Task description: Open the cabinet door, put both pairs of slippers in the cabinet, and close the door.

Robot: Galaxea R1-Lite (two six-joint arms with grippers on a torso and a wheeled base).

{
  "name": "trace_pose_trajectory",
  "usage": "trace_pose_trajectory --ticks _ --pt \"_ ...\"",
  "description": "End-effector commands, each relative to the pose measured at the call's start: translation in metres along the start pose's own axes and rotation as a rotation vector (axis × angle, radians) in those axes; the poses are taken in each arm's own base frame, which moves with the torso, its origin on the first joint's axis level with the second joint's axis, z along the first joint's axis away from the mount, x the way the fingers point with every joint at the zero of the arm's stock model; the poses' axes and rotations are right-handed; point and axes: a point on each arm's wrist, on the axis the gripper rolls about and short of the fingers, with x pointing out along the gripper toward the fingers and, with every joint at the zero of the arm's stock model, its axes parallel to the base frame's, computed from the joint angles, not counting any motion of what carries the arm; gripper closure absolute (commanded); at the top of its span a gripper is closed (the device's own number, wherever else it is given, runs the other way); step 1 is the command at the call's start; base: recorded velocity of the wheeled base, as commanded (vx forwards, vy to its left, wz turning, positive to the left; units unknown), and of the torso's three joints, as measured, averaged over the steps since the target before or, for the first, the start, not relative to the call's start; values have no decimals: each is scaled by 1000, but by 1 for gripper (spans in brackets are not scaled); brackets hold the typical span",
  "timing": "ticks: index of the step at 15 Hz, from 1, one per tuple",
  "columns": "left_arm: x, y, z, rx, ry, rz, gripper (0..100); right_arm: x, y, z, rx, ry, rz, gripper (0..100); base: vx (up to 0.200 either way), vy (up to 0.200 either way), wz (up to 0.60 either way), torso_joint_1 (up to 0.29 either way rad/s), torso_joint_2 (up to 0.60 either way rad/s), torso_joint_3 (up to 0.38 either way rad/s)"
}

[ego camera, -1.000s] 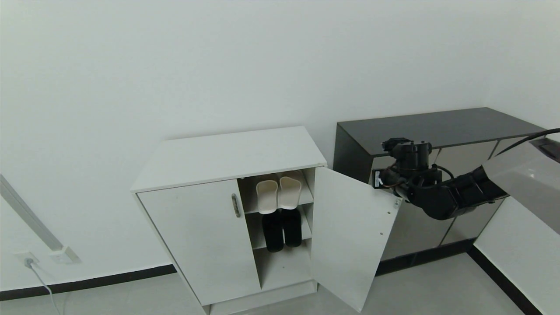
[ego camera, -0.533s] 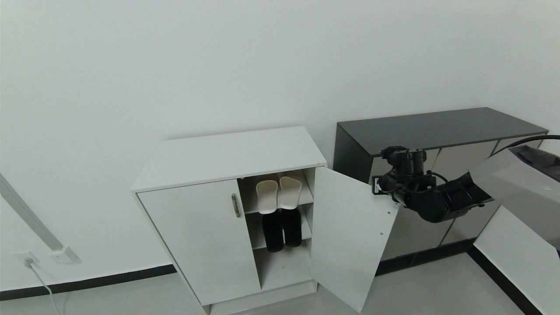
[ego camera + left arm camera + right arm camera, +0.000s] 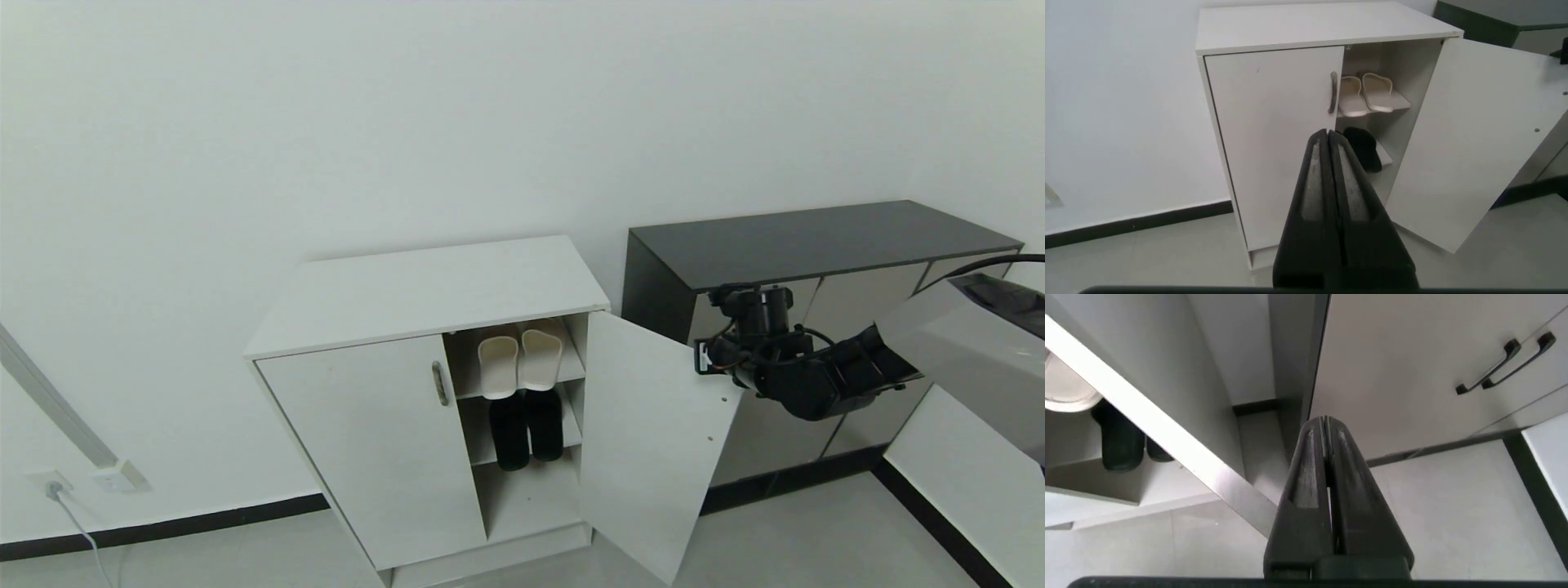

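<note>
The white cabinet (image 3: 424, 294) stands against the wall with its right door (image 3: 645, 433) swung open. Inside, a pair of white slippers (image 3: 520, 363) lies on the upper shelf and a pair of black slippers (image 3: 526, 429) on the shelf below. My right gripper (image 3: 704, 357) is shut at the outer side of the open door, close to its free upper edge; the right wrist view has its closed fingers (image 3: 1327, 437) beside the door's edge (image 3: 1167, 441). My left gripper (image 3: 1328, 139) is shut and empty, held in front of the cabinet's closed left door (image 3: 1274, 139).
A dark-topped sideboard (image 3: 816, 233) with handled fronts (image 3: 1498, 363) stands just right of the cabinet, behind my right arm. My right arm's white link (image 3: 963, 457) is at the right edge. A wall socket with a cable (image 3: 53, 487) sits low on the left.
My right arm has dropped a little and shifted left against the open door's back. The door's free edge has moved slightly inward.
</note>
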Motion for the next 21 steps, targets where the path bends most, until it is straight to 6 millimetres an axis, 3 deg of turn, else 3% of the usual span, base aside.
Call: trace_pose_trajectory --ticks 1,10,14,21 --pt "0 0 0 -1 2 1 100 -13 6 4 -5 -5 19 100 0 0 0 0 0 0" --pt "0 0 0 -2 4 3 100 -64 45 -10 -19 44 160 100 0 0 0 0 0 0" --pt "0 0 0 -2 1 3 100 -99 68 -12 18 65 305 100 0 0 0 0 0 0" --pt "0 0 0 -2 4 3 100 -134 82 -6 26 31 443 100 0 0 0 0 0 0"
